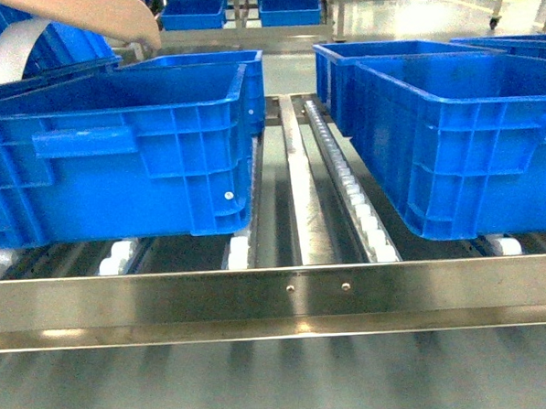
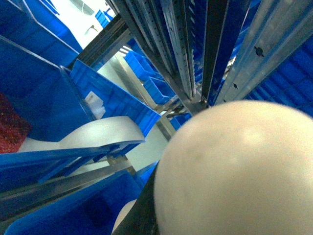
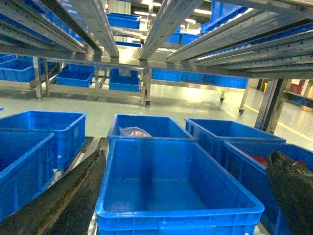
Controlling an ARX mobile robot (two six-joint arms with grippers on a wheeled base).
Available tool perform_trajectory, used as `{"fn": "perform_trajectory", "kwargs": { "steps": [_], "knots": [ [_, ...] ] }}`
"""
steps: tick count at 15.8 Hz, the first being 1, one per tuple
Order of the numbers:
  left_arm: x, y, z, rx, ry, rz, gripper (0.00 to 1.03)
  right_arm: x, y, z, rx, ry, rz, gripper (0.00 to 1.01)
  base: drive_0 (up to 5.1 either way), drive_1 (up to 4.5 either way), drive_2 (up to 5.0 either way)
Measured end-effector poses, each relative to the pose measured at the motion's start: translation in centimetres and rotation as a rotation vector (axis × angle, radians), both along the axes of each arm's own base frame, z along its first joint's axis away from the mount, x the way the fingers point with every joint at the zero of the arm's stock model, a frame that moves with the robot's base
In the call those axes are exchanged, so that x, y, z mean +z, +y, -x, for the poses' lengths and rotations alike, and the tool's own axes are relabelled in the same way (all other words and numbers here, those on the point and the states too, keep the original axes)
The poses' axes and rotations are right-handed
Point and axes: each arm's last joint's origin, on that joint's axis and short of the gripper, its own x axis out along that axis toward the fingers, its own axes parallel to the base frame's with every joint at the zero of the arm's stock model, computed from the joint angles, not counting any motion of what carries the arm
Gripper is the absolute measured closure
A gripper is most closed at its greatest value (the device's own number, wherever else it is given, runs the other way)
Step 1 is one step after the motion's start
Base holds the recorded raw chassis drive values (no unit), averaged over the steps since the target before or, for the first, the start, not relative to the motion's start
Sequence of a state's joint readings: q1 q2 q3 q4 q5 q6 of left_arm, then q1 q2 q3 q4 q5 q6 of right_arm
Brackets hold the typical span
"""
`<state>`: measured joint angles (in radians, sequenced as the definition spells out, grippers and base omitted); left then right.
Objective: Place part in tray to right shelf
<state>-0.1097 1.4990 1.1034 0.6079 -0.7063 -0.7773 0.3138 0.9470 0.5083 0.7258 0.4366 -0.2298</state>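
Note:
The part shows in the left wrist and head views. The beige part reaches in from the top left over the left blue crate. In the left wrist view its rounded beige body fills the space at my left gripper's jaws. One dark finger lies against it, and the gripper itself is hidden. My right gripper is open, its dark fingers wide apart, over an empty blue crate. The steel right shelf, with roller lanes, carries the crates.
A second blue crate sits on the right lanes, with white rollers between the two. A pale curved band lies by the part. Neighbouring crates hold a clear bag and red items. Steel shelf rails run overhead.

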Motion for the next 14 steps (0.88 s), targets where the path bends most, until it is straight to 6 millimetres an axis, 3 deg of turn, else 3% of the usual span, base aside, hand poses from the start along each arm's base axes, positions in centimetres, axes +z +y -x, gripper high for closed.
{"fn": "perform_trajectory", "kwargs": {
  "steps": [9, 12, 14],
  "knots": [
    [0.2, -0.1, 0.4, -0.008, -0.021, 0.002, 0.89, 0.0, 0.0, 0.0, 0.0, 0.0, 0.0, 0.03, 0.0, 0.0, 0.0],
    [-1.5, -1.0, 4.6, -0.029, -0.029, -0.011, 0.89, 0.0, 0.0, 0.0, 0.0, 0.0, 0.0, 0.03, 0.0, 0.0, 0.0],
    [-2.0, -1.8, 10.7, -0.107, -0.124, -0.104, 0.89, -0.1, 0.0, 0.0, 0.029, 0.057, 0.001, 0.06, 0.0, 0.0, 0.0]
  ]
}}
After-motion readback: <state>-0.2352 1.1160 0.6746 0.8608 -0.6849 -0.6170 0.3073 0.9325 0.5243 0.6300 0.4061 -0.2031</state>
